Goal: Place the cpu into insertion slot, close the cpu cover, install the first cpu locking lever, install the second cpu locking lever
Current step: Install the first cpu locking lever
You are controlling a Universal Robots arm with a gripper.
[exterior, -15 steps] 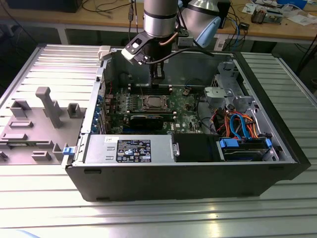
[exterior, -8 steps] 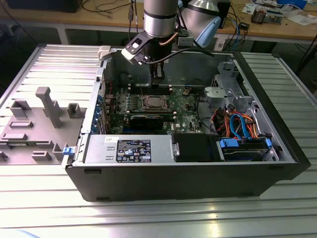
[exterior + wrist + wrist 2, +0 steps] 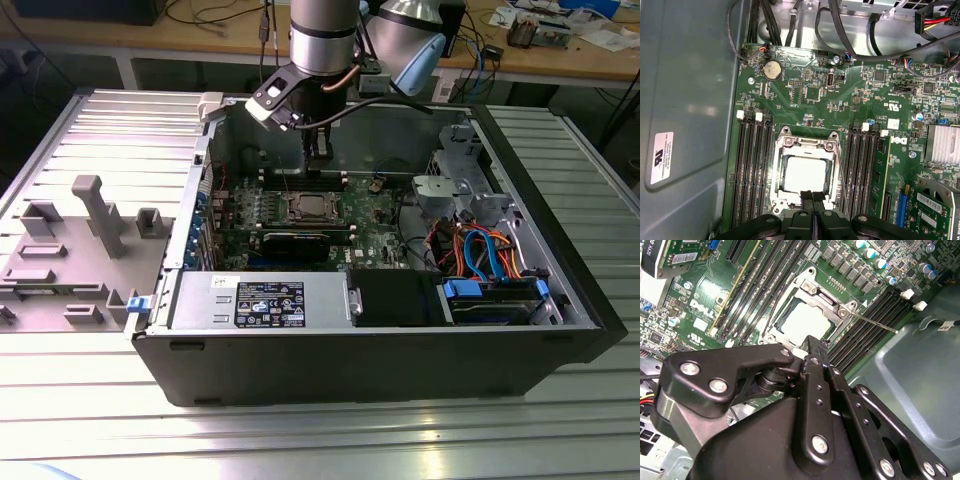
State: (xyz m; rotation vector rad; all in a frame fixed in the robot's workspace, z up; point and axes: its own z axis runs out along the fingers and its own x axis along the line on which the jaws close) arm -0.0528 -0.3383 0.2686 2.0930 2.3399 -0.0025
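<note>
The cpu (image 3: pixel 806 173) lies flat in the insertion slot on the green motherboard, its pale metal top showing through the window of the cpu cover (image 3: pixel 807 145), which is folded down over it. In the second wrist view the cpu (image 3: pixel 805 320) sits under the cover (image 3: pixel 822 297), and one thin locking lever (image 3: pixel 875 323) sticks out sideways past the memory slots. Another thin lever (image 3: pixel 771 310) runs along the opposite side. My gripper (image 3: pixel 813 196) hovers just above the socket's edge, shut with nothing in it. The exterior view shows my gripper (image 3: pixel 318 160) above the socket (image 3: pixel 305 207).
Long black memory slots (image 3: pixel 752 165) flank the socket on both sides. The grey case wall (image 3: pixel 685 100) stands close by, with cables (image 3: pixel 840 35) at the board's edge. A drive cage and bundled wires (image 3: pixel 480 250) fill the case toward the exterior view's right.
</note>
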